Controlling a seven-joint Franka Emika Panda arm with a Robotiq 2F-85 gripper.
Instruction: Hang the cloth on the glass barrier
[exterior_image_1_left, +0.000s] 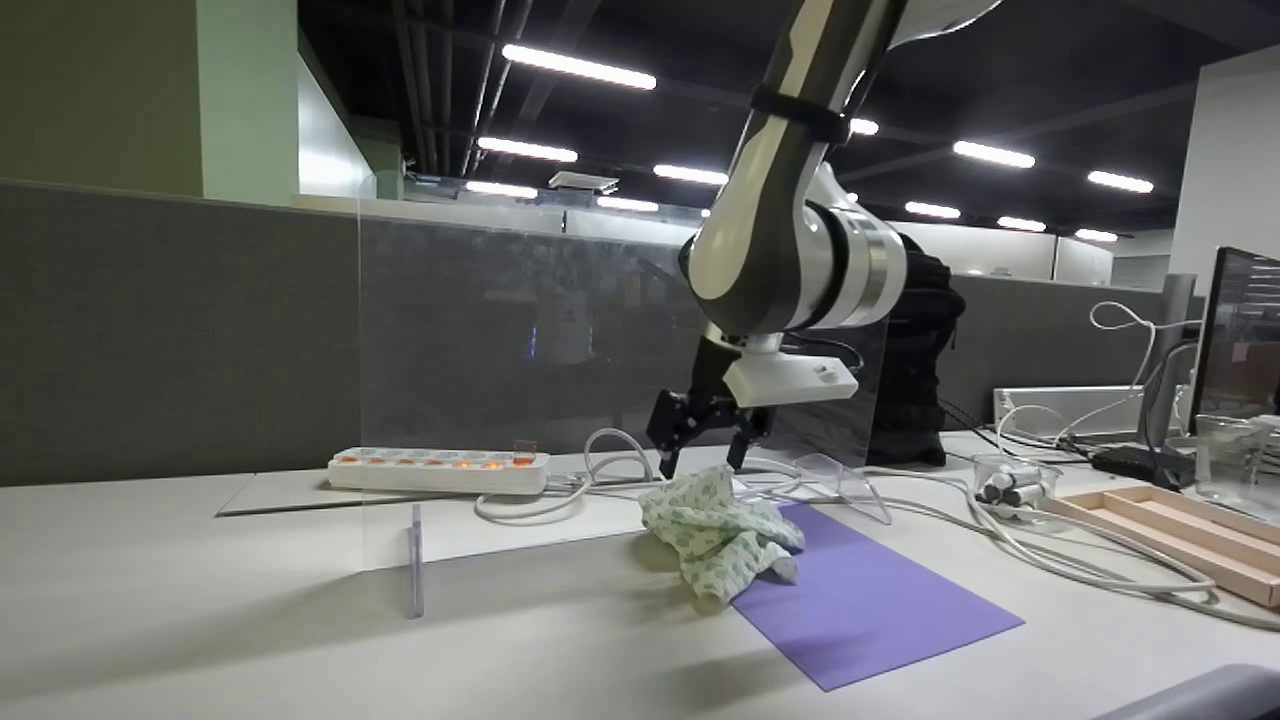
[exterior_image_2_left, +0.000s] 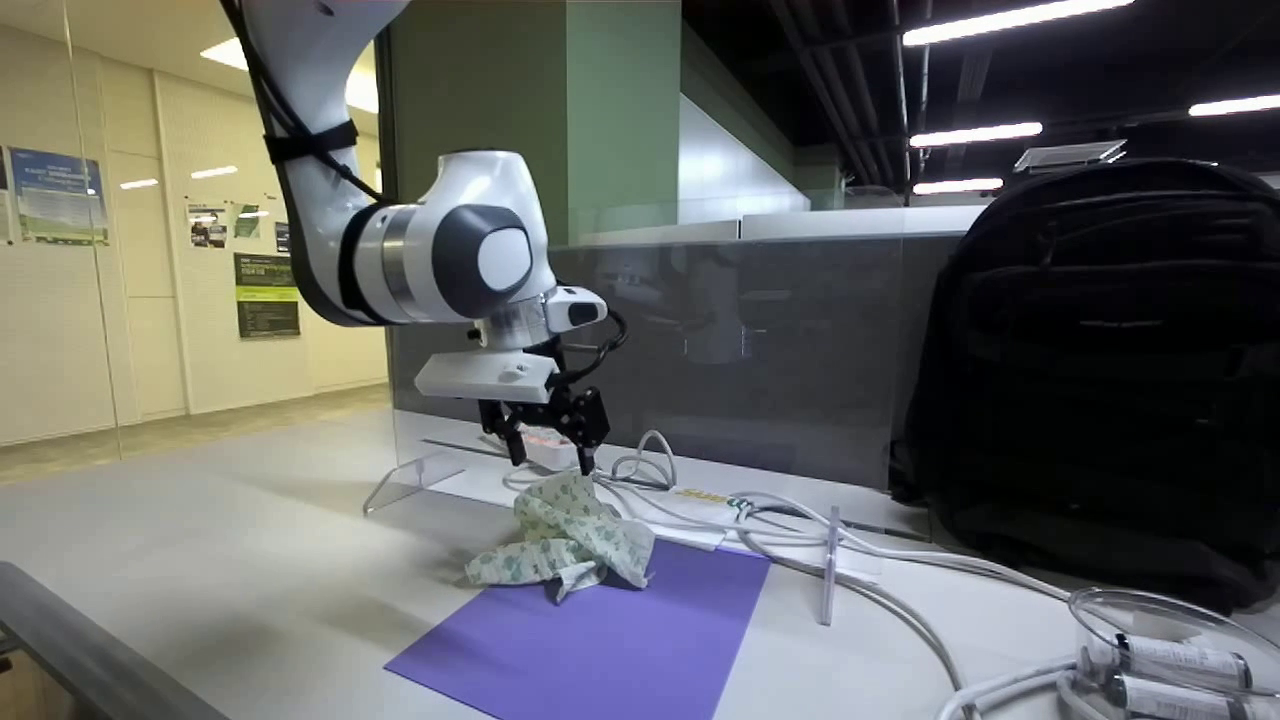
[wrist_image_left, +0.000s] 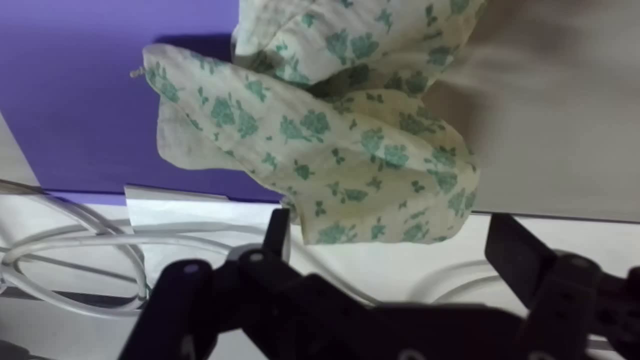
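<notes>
Below the fingers (wrist_image_left: 517, 257), the cloth (exterior_image_1_left: 710, 530) lies partly on the mat (exterior_image_1_left: 880, 610) and partly on the table (exterior_image_1_left: 250, 620). In both exterior views the barrier (exterior_image_1_left: 470, 380) stands behind the fingers, with the strip (exterior_image_1_left: 430, 474) beyond it and the bag (exterior_image_2_left: 1110, 400) to the fingers' right. In an exterior view the strip sits left of the fingers, cables (exterior_image_1_left: 1060, 567) run behind and to the right of them, and the tray (exterior_image_1_left: 1245, 578) lies well to their right.
</notes>
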